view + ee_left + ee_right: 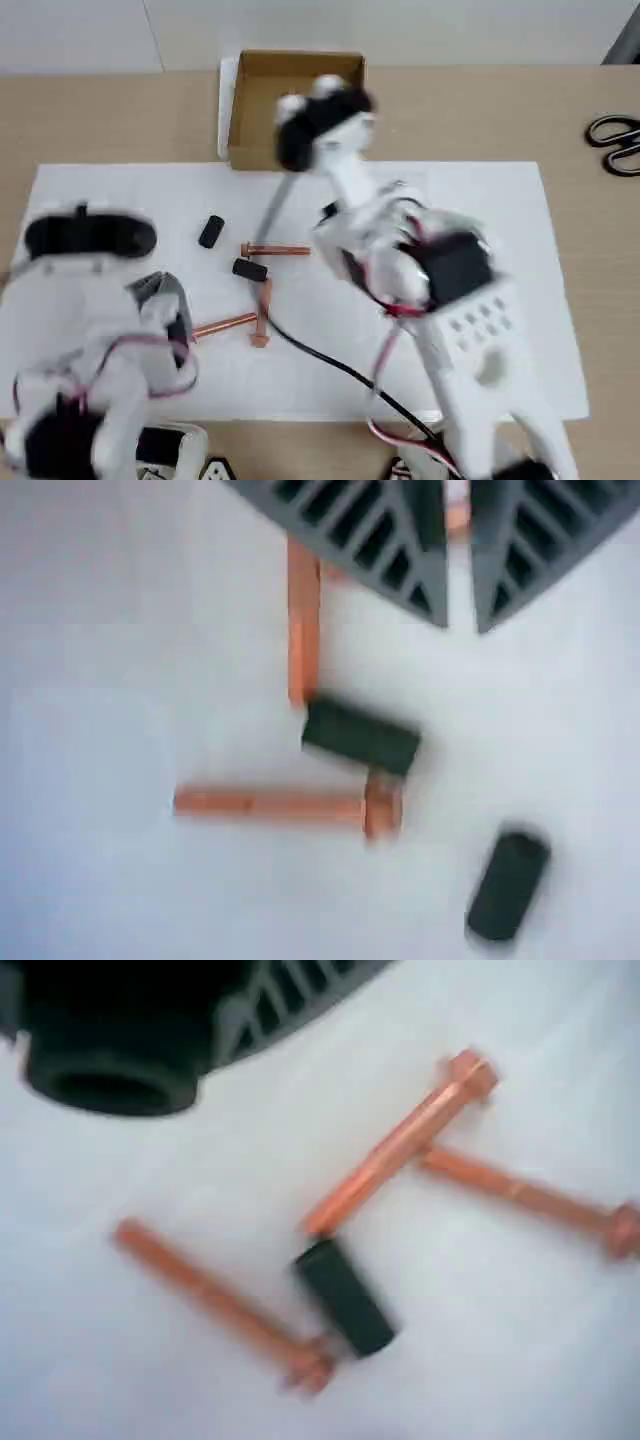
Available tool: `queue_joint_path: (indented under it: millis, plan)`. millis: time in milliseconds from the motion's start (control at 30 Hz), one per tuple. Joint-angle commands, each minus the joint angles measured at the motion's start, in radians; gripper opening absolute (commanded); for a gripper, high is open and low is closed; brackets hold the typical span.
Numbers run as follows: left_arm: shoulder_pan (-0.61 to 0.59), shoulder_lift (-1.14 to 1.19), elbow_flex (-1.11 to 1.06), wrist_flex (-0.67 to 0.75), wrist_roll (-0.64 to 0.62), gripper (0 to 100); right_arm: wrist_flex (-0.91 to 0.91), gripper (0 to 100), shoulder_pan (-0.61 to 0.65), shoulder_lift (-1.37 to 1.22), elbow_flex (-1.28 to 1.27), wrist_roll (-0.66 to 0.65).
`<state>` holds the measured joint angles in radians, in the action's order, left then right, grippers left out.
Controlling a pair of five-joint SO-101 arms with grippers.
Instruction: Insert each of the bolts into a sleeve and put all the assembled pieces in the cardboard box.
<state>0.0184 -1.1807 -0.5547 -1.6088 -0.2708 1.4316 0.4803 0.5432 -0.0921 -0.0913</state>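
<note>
Bolts lie on paper, off its edges; right gripper clamps a sleeve; state of left gripper unclear.

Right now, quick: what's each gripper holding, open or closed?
Left gripper: looks closed on a bolt.
Right gripper: closed, holding a black sleeve.

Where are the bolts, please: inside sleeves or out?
Out: three bolts lie bare on the sheet, with two sleeves loose nearby.
</note>
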Motion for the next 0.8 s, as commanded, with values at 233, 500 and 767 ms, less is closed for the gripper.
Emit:
queue_joint_path:
  millis: [233,500,767]
  plan:
    - [0.137,0.663,0.331,-0.029,-0.508,1,-0.377,0.4,-0.314,0.714,-0.859,-0.015]
    - [0.305,0.973,0.487,0.077,-0.729,1,-0.278,0.4,-0.435,1.167,-1.191,-0.017]
    - [0.259,1.089,0.512,0.222,-1.088,1,-0.194,0.3,-0.441,1.239,-1.247,-0.017]
